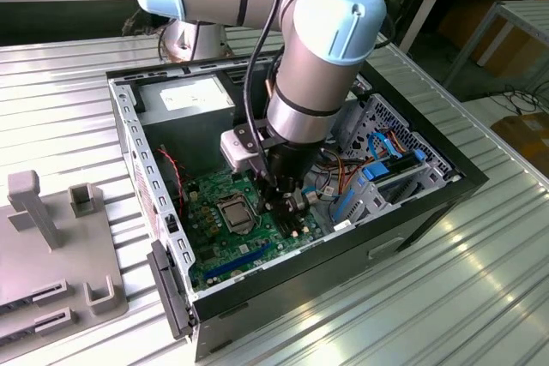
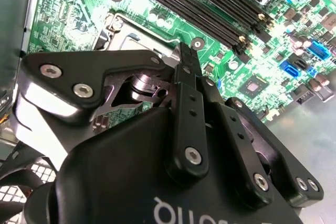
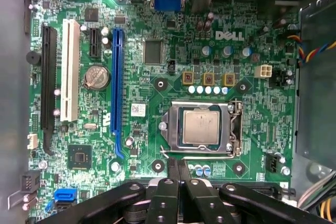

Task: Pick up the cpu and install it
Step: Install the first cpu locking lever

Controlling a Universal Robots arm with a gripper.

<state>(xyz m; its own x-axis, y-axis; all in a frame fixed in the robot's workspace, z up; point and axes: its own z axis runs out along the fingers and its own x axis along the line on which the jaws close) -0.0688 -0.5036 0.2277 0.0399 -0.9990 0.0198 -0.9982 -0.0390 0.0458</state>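
Tool [image 3: 178,167] linkage cut off below

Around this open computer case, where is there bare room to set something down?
Bare ribbed table lies on the exterior view's right of the computer case. Inside is crowded: motherboard, cpu seated in its socket, gripper above, cables. The grey fixture takes the left.

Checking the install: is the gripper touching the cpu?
Apart. In the first wrist view the gripper shows bare green board between it and the cpu in its socket.

one cpu [image 3: 201,127], one motherboard [image 3: 157,77], one gripper [image 3: 178,169]
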